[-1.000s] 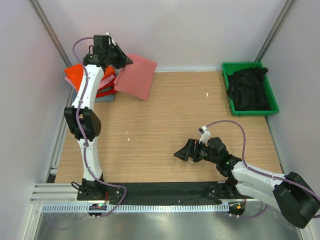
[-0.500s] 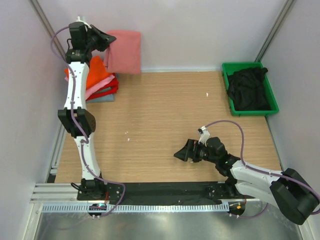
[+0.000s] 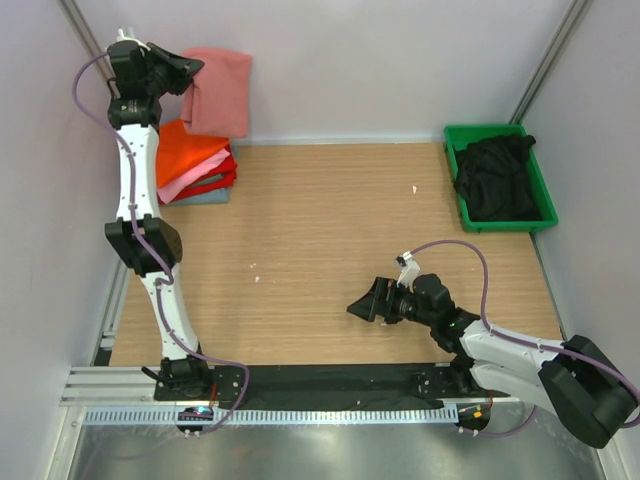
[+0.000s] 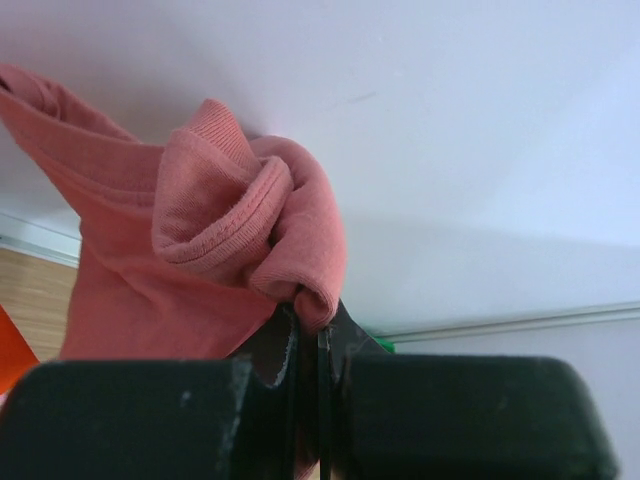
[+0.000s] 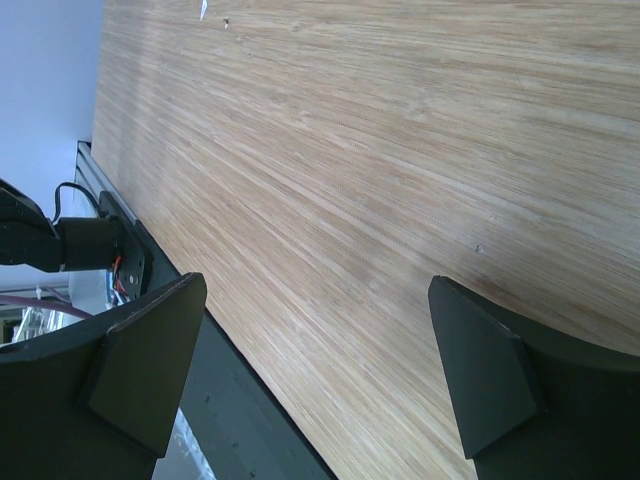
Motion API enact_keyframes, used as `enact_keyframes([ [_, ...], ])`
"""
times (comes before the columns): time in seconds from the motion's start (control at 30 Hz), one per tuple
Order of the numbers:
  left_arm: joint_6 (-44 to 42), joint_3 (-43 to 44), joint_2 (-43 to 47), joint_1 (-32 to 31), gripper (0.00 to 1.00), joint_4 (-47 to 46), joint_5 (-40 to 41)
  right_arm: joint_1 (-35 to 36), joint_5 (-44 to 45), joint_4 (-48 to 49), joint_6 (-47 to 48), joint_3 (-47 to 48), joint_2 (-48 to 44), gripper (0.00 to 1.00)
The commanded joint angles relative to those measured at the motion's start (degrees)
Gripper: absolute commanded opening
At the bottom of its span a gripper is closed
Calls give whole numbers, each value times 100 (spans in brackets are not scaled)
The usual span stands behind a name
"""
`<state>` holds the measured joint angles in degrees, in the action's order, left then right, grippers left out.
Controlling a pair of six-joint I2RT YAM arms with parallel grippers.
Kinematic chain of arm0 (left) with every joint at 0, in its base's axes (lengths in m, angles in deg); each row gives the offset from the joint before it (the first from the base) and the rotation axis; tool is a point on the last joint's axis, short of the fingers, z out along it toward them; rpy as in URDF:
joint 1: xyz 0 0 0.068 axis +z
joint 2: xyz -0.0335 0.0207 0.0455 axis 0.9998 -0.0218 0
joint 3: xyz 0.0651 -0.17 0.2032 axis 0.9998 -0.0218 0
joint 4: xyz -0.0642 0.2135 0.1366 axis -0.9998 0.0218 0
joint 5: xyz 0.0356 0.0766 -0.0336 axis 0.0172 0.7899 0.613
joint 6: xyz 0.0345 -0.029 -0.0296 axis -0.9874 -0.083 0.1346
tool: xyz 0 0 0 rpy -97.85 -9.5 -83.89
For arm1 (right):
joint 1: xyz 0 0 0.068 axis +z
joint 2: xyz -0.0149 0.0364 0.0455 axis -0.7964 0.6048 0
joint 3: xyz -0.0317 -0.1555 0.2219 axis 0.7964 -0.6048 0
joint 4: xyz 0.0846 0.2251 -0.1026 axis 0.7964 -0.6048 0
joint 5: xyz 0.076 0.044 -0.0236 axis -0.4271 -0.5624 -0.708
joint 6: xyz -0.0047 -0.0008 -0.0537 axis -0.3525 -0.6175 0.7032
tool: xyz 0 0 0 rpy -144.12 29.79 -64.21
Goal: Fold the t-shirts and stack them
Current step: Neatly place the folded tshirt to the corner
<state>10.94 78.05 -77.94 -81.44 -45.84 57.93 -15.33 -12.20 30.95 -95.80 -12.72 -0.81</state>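
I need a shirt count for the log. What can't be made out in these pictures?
- Top view: the orange shirt covers the folded stack beneath; only edges show, so the layer count is unsure.
- Top view: the black cloth in the green bin is bunched; whether it is one shirt or several is unclear.
- Left wrist view: the body of the left gripper hides the lower part of the salmon t-shirt.

each arm is a chain of glossy white shell links (image 3: pixel 130 185) joined by rounded black joint housings (image 3: pixel 138 246). a thin lilac cable (image 3: pixel 472 249) loops back from the black wrist block behind each claw. a small white plug (image 3: pixel 405 262) sits just behind the right claw (image 3: pixel 362 306), whose fingers (image 5: pixel 140 360) are dark, wedge-shaped plates with bevelled edges. the left claw (image 4: pixel 310 350) has narrow black fingers on a wide matte black body (image 4: pixel 420 420).
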Motion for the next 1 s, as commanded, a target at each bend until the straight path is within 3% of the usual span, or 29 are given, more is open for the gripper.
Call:
enact_keyframes([
  [0.0, 50, 226, 311, 95, 0, -491, 46, 25, 47, 381, -16, 57, 28, 100],
  [0.63, -284, 33, 636, 420, 0, -25, 494, 25, 3, 433, -16, 75, 117, 100],
  [0.97, -425, -766, 1146, 578, 0, 106, 917, 25, -24, 468, -25, 84, 169, 100],
])
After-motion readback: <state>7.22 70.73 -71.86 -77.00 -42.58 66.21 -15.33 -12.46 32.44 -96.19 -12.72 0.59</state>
